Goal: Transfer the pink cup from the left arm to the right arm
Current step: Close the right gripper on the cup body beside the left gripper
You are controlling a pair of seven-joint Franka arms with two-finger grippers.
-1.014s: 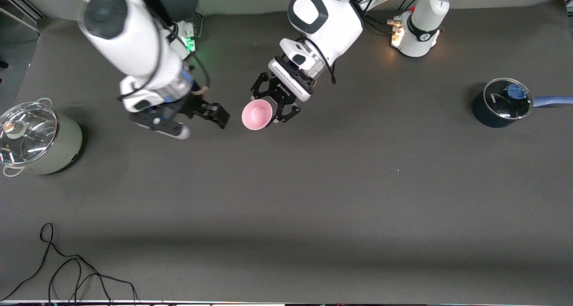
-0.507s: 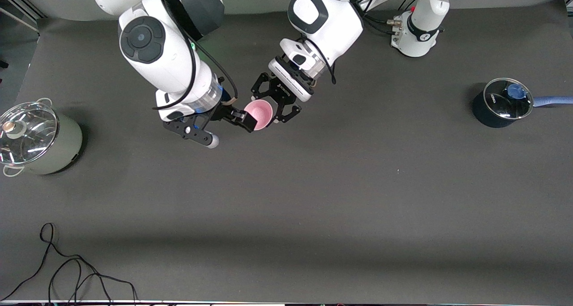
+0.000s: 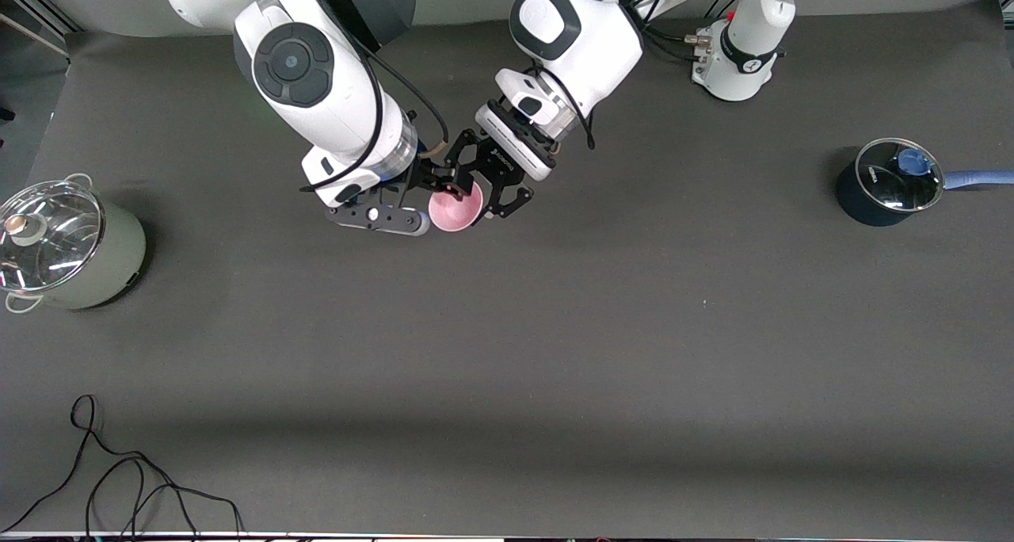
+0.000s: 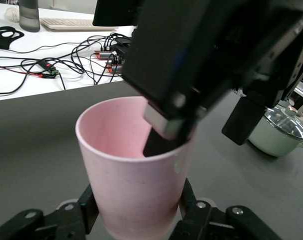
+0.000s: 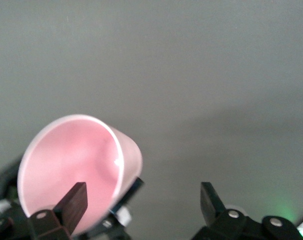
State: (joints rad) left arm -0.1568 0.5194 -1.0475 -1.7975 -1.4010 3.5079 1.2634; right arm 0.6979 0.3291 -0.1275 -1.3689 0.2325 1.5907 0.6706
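Gripping the pink cup (image 3: 455, 208) low and upright above the table (image 3: 634, 352), your left hand (image 3: 485, 179) leaves its rim free for your right hand (image 3: 432, 189), spread astride that rim.

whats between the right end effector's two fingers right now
The pink cup's wall: one finger sits inside the rim, the other outside, still apart. Right wrist view shows it; the left end effector holds the cup.
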